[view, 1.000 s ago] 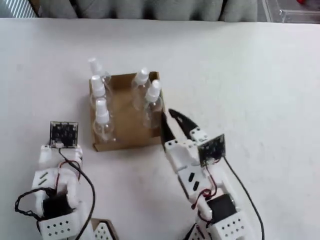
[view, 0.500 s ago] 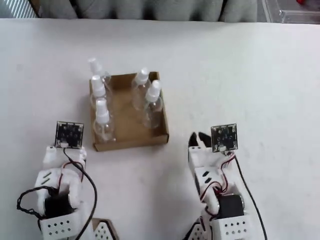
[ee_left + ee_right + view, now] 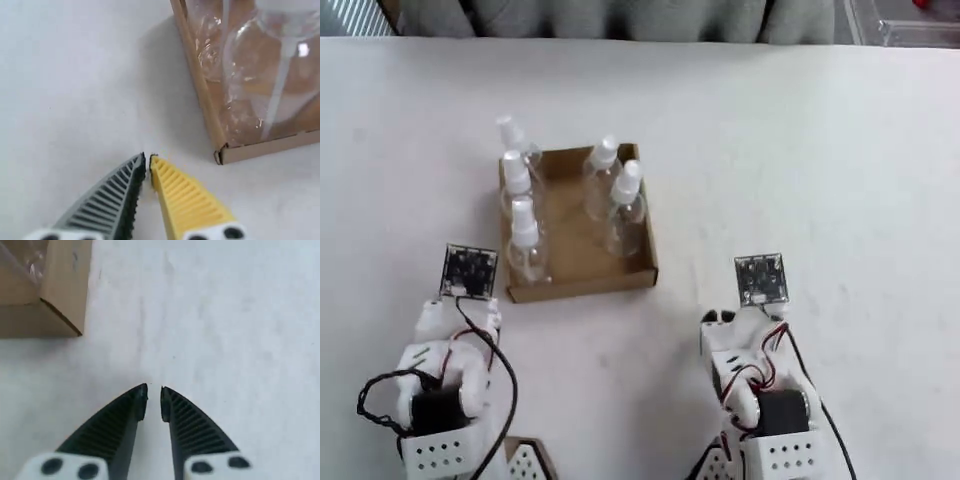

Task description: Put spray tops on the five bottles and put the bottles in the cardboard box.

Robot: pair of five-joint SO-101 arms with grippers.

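Observation:
The cardboard box (image 3: 582, 284) sits on the white table, left of centre. Several clear bottles with white spray tops stand upright in it: two on its right side (image 3: 625, 205) and two along its left wall (image 3: 525, 240). Another bottle (image 3: 510, 135) stands at the back left corner; whether it is inside I cannot tell. My left gripper (image 3: 148, 161), grey and yellow, is shut and empty over the table beside the box's front corner (image 3: 220, 155). My right gripper (image 3: 154, 390), black, is shut on nothing, off the box's front right corner (image 3: 62, 315).
Both arm bases (image 3: 435, 420) (image 3: 770, 420) stand at the table's front edge. A clear plastic container (image 3: 905, 25) is at the back right. Open tabletop (image 3: 820, 160) stretches to the right of the box.
My right arm pulled back from the box's right wall toward the front edge, and its fingers went from open to shut. My left arm shifted slightly to the right.

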